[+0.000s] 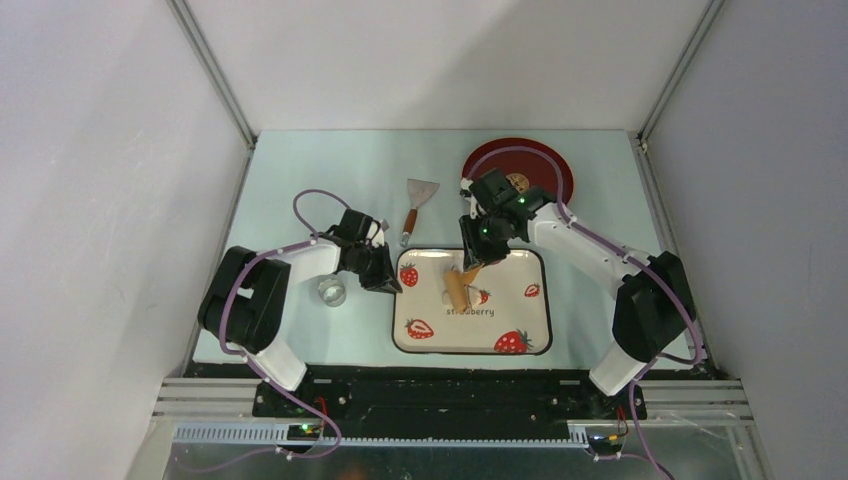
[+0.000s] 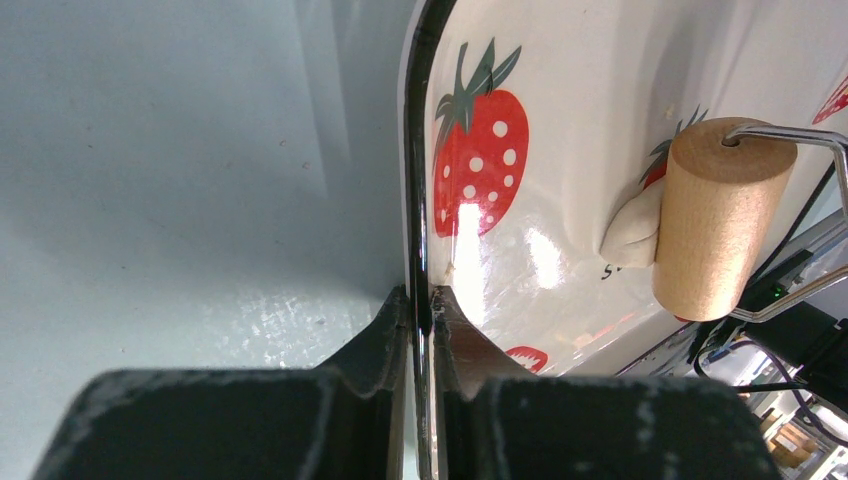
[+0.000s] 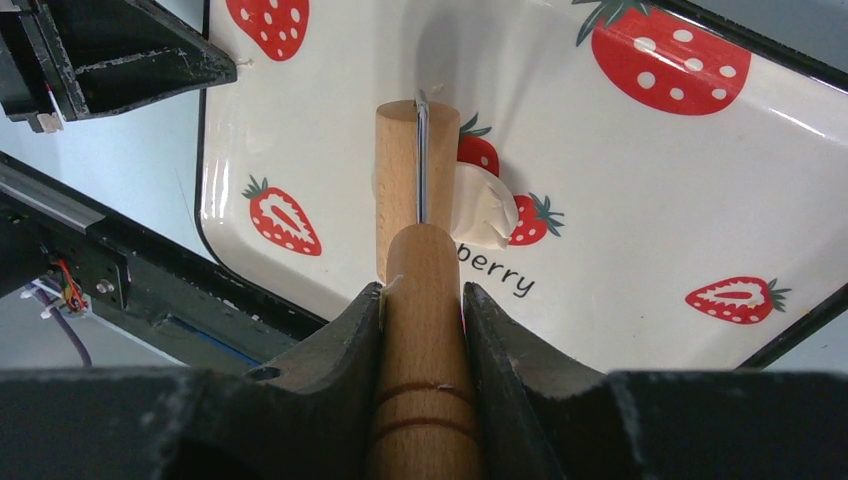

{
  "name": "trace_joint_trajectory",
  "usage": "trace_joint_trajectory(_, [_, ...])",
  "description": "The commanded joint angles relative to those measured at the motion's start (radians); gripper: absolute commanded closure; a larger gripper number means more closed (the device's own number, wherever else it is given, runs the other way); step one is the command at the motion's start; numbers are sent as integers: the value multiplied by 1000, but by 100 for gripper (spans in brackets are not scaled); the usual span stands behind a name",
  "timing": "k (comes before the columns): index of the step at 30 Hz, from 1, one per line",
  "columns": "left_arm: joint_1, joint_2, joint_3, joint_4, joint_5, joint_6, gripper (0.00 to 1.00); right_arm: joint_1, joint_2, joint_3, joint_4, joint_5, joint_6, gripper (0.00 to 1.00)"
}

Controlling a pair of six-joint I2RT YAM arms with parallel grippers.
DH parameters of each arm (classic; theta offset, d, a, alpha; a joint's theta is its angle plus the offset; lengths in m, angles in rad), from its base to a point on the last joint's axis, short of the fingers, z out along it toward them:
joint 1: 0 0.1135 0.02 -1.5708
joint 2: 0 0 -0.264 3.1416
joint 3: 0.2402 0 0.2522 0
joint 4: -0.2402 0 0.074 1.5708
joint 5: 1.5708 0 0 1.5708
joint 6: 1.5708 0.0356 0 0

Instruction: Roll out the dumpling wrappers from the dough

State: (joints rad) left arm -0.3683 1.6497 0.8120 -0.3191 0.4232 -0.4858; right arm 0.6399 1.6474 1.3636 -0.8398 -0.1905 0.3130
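1. Tool state. The right gripper (image 3: 421,300) pinched the wooden handle (image 3: 425,400) of the roller (image 2: 715,215), one finger on each side. The left gripper (image 2: 420,305) was pressed together on the left rim of the tray (image 1: 510,300), one finger inside the rim and one outside.

2. Work piece. The dough (image 3: 485,205) lay on the tray floor, left of centre, at the printed word, touching the roller. In the right wrist view, its bulk showed on the roller's right flank. In the left wrist view, a tongue showed against the left flank. I judged that the roller sat across the lump, not beside it.

3. Governing relation. The roller's long axis ran near to far. I therefore judged that the coming stroke should go left and right, across that axis, with most of the dough to the right. The right arm was over the dough. The left gripper stood well apart from it, and I read it as a steadying clamp only.
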Motion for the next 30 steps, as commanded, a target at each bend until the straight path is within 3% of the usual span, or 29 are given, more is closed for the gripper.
trace_joint_trajectory(1, [-19, 61, -29, -58, -123, 72, 100, 60, 54, -38, -35, 103, -12, 100])
trace_joint_trajectory(19, [-18, 56, -27, -59, -122, 72, 100, 166, 197, -46, -81, 190, 34, 100])
trace_joint_trajectory(30, [-18, 55, -26, -60, -120, 70, 100, 255, 212, -46, -97, 353, 81, 100])
